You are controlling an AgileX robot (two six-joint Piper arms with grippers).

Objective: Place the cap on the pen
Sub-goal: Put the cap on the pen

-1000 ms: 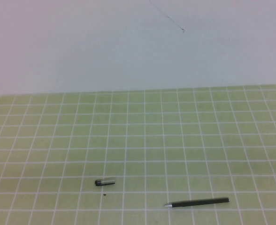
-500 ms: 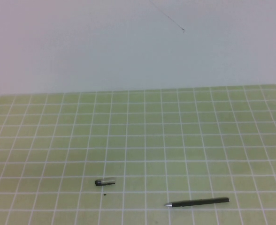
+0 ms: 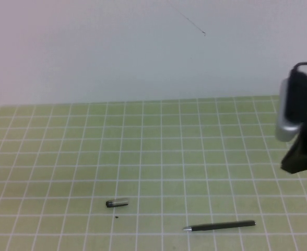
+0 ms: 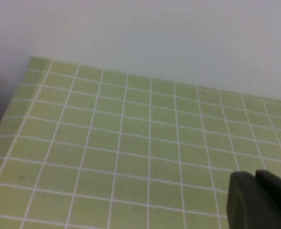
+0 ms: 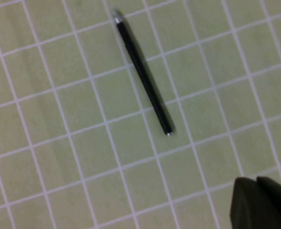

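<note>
Right gripper (image 5: pixel 262 202) shows in its own wrist view as a dark pair of fingers pressed together at the lower right corner of the frame, holding nothing, with bare mat under it. In the high view the right arm (image 3: pixel 299 128) fills the right edge of the frame as a black and silver bulk above the mat, well apart from both small objects. Left gripper (image 4: pixel 260 200) appears in the left wrist view as the same kind of dark shape at the lower right corner, fingers closed on nothing; the high view does not show it. Under everything lies the green mat (image 3: pixel 65 151) ruled with white grid lines, covering the lower half of the high view and ending at a pale wall (image 3: pixel 117 52) that takes up the upper half. A thin dark line (image 3: pixel 192 23) marks the wall near the top centre. On the mat, the pen (image 3: pixel 220 226) lies flat at the lower right of centre in the high view, nearly level across the frame, its silver pointed tip toward the left and its black barrel running right. In the right wrist view the pen (image 5: pixel 143 78) lies diagonally in the upper middle of the frame, silver tip at the upper end, apart from the gripper. The cap (image 3: pixel 117 203), short, black at one end and clear at the other, rests at the lower left of centre, well apart from the pen. A tiny dark speck (image 3: pixel 116 217) sits on the mat just below the cap.
</note>
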